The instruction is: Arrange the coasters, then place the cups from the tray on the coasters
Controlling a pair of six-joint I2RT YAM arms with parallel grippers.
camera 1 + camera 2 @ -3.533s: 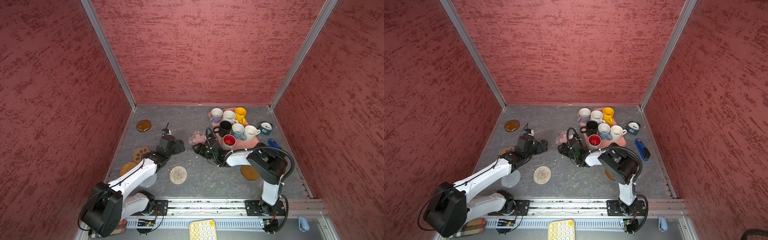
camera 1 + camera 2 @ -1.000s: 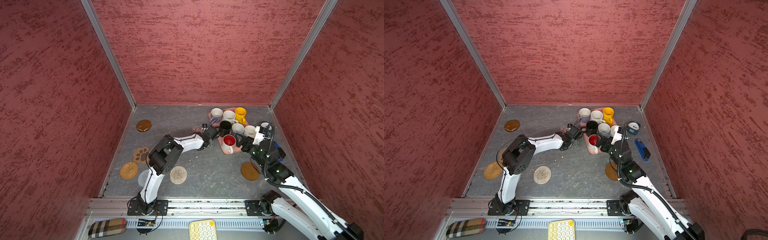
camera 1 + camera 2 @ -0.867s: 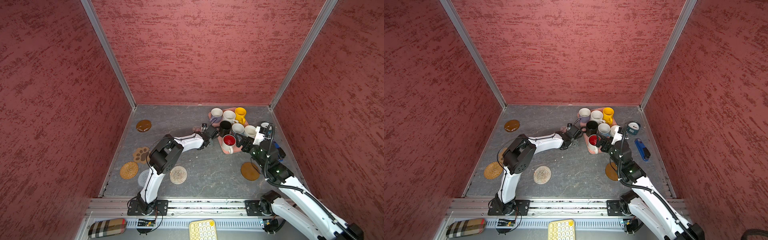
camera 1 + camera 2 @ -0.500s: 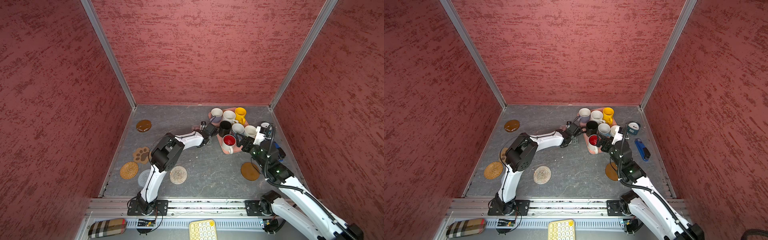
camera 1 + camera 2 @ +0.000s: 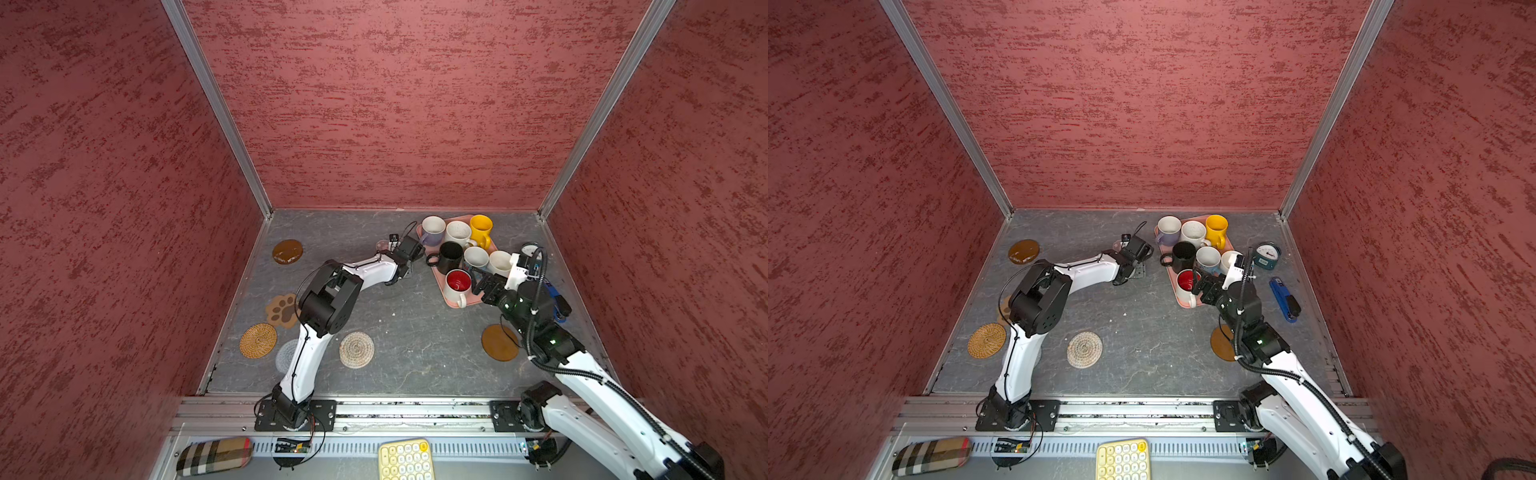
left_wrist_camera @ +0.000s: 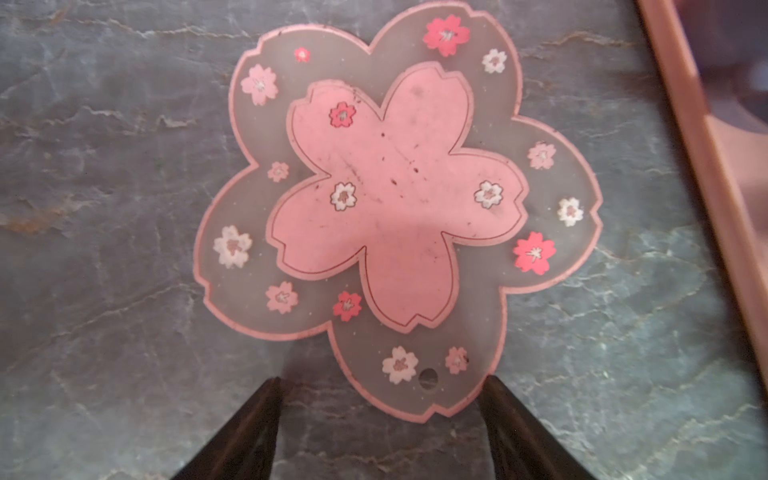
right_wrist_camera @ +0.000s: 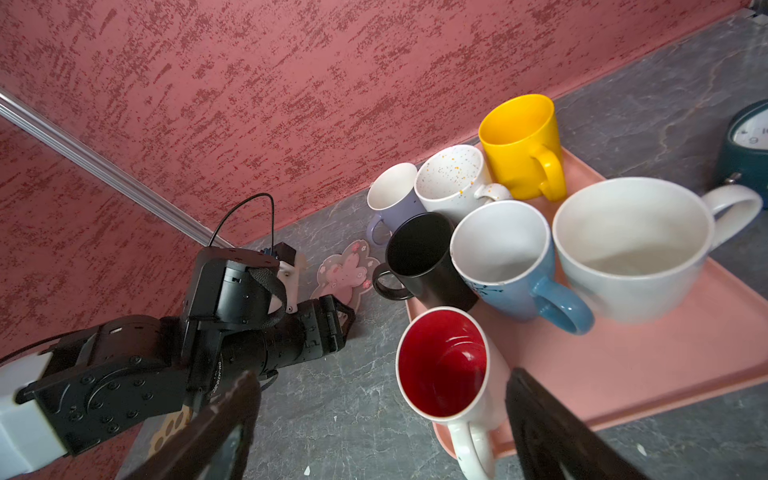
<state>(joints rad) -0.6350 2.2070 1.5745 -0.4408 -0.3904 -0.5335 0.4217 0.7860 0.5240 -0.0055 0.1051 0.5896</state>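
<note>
Flower coaster (image 6: 395,199) looks thin, limp, flat on the counter (image 6: 104,208); pinch a petal edge. Left hand (image 6: 382,379) gapes empty beside it.

A robot laboratory test cell. Red textured wall panels (image 5: 395,104), joined by aluminium corner posts (image 5: 216,108), boxed in a grey stone-patterned tabletop (image 5: 407,332). Two white-and-black robot arms, left (image 5: 316,303) and right (image 5: 582,374), were bolted to a metal rail (image 5: 395,409) along the front edge. Staged household props sat inside: mugs (image 5: 451,253) on a pink tray (image 7: 644,357), coasters (image 5: 356,349) and a small clock (image 5: 1266,254).
</note>
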